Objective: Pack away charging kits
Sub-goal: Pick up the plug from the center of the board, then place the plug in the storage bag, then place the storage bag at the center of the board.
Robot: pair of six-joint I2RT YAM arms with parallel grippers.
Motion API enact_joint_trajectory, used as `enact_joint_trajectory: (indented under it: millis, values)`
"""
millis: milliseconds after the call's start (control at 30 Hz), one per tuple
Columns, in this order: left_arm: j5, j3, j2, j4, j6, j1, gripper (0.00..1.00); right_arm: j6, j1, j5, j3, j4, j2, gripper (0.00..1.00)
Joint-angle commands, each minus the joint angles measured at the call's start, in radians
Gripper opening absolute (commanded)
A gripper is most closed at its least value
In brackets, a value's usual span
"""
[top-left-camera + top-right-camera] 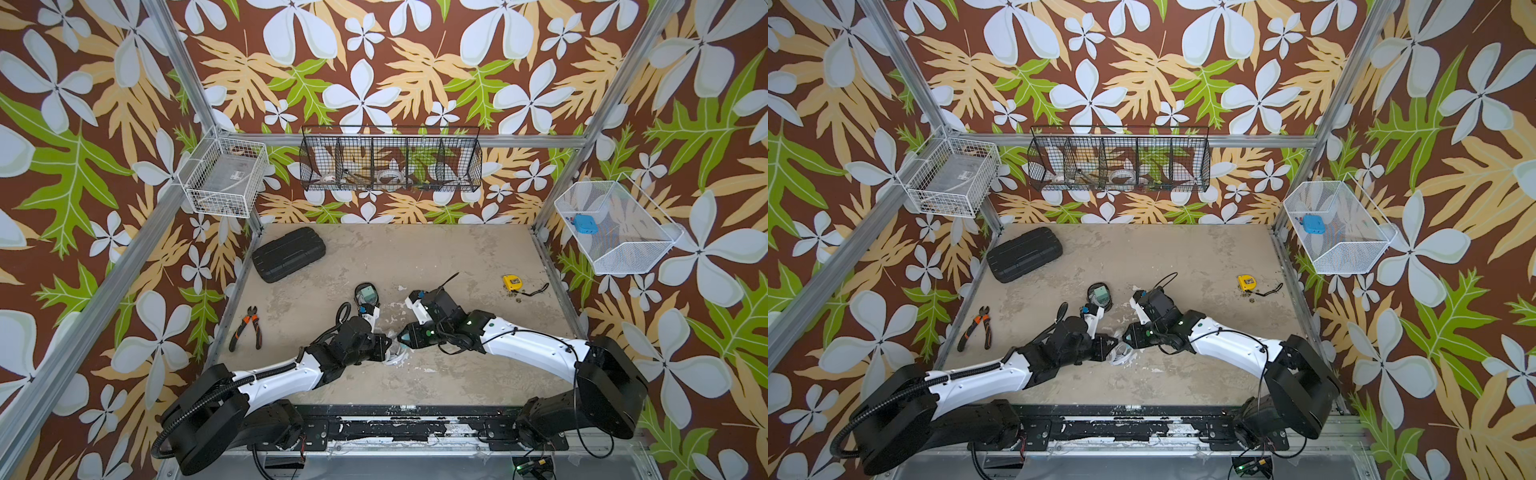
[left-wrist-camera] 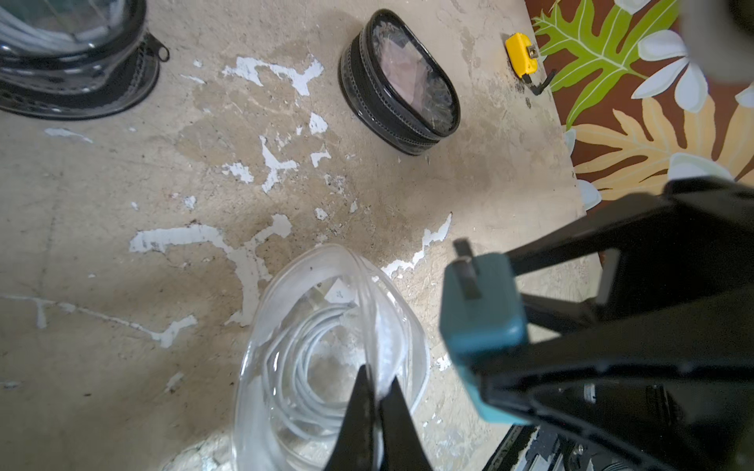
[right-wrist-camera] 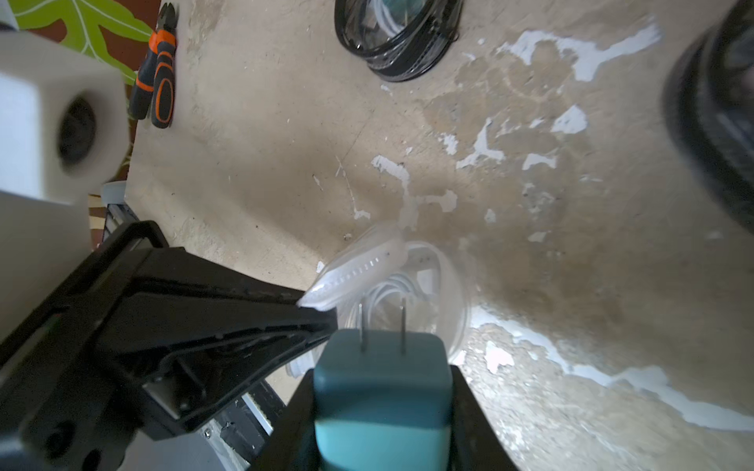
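Note:
A clear-rimmed pouch (image 2: 326, 346) stands open on the table near the front, with a coiled white cable (image 2: 302, 367) inside. My left gripper (image 2: 377, 377) is shut on the pouch's raised rim flap (image 3: 359, 269). My right gripper (image 3: 381, 375) is shut on a teal plug block (image 3: 379, 407), prongs forward, just above the pouch's mouth. In both top views the two grippers meet over this pouch (image 1: 397, 357). A black-rimmed pouch (image 1: 366, 294) holding a mint green block lies behind the left gripper. Another black-rimmed pouch (image 2: 402, 81) shows something pinkish inside.
A black ribbed case (image 1: 289, 253) lies at the back left, orange-handled pliers (image 1: 248, 328) at the left edge, a yellow tape measure (image 1: 513, 282) at the right. A black wire basket (image 1: 390, 160) and two white baskets (image 1: 226, 176) (image 1: 615, 228) hang on the walls.

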Motion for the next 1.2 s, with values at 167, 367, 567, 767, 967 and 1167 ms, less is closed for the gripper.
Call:
enact_joint_trajectory:
  millis: [167,367,567,767,967,1167]
  values:
    - [0.015,-0.008,-0.012,0.079,-0.054,0.001,0.0,0.03,0.016,-0.041,-0.053,0.122,0.062,0.31]
    - [0.046,-0.077,-0.055,0.173,-0.095,0.0,0.0,0.025,0.016,-0.046,-0.069,0.156,0.11,0.31]
    - [0.084,-0.166,-0.083,0.3,-0.141,0.0,0.0,0.036,0.016,-0.086,-0.025,0.183,0.156,0.33]
    - [0.063,-0.232,-0.117,0.387,-0.151,0.001,0.0,0.021,0.023,-0.131,0.03,0.165,0.211,0.35]
    - [0.052,-0.233,-0.121,0.375,-0.136,0.008,0.0,0.02,0.047,-0.163,0.029,0.187,0.231,0.43]
    - [0.057,-0.226,-0.103,0.376,-0.14,0.012,0.0,-0.008,0.08,-0.203,0.059,0.191,0.236,0.58]
